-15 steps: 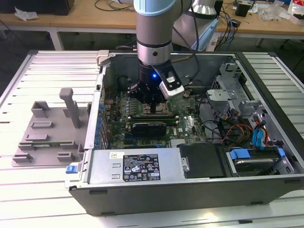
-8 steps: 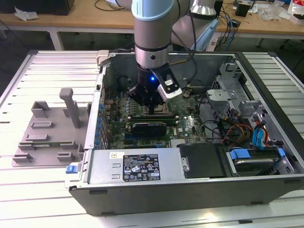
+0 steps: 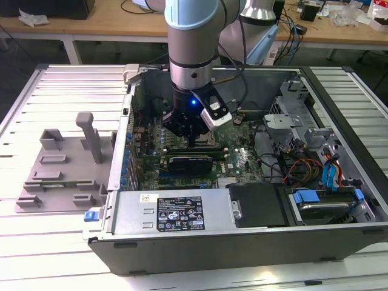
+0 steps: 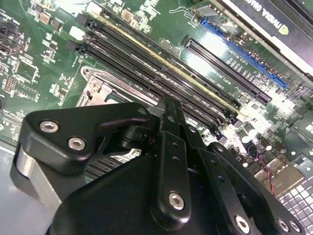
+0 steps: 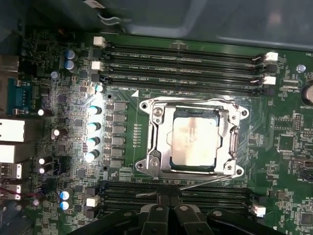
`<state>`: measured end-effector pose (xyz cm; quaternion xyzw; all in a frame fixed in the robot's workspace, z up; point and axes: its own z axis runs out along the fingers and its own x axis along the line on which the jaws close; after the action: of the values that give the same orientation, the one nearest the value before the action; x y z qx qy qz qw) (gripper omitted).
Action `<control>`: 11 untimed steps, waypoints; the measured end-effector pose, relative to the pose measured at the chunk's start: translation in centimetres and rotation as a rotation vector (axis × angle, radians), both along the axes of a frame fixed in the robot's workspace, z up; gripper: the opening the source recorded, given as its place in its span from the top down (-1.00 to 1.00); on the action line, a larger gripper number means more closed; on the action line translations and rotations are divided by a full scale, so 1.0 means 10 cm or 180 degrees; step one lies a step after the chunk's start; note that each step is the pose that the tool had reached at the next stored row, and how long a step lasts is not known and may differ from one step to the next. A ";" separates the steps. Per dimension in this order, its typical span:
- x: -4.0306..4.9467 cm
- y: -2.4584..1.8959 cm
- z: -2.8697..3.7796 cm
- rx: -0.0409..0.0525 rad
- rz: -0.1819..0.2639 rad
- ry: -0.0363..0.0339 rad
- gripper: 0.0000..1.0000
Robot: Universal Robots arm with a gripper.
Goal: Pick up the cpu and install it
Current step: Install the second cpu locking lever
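The cpu [image 5: 195,139], a shiny silver square, lies flat in the socket on the green motherboard [image 5: 288,142]. The metal socket frame [image 5: 231,142] sits around its edges, and a thin lever wire runs along one side. In the exterior view my gripper [image 3: 191,142] reaches down into the open computer case [image 3: 130,103] over the board. In both wrist views its black fingers are pressed together with nothing between them. The gripper [image 5: 168,197] hovers over the memory slots just beside the socket, apart from the cpu. A corner of the socket [image 4: 98,88] shows behind the gripper [image 4: 168,102].
Rows of black memory slots [image 5: 181,58] flank the socket. A graphics card [image 3: 191,162] lies close to the gripper. A silver power supply [image 3: 176,212], drive bays with blue tabs [image 3: 321,203] and loose cables fill the case. A grey fixture tray [image 3: 60,163] stands at the exterior view's left.
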<state>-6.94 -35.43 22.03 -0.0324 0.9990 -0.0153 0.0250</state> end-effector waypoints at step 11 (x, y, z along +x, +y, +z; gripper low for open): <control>-0.042 -0.028 -0.009 0.0110 0.0076 -0.0002 0.79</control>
<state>-7.36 -35.71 21.94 -0.0438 0.9987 0.0023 0.0259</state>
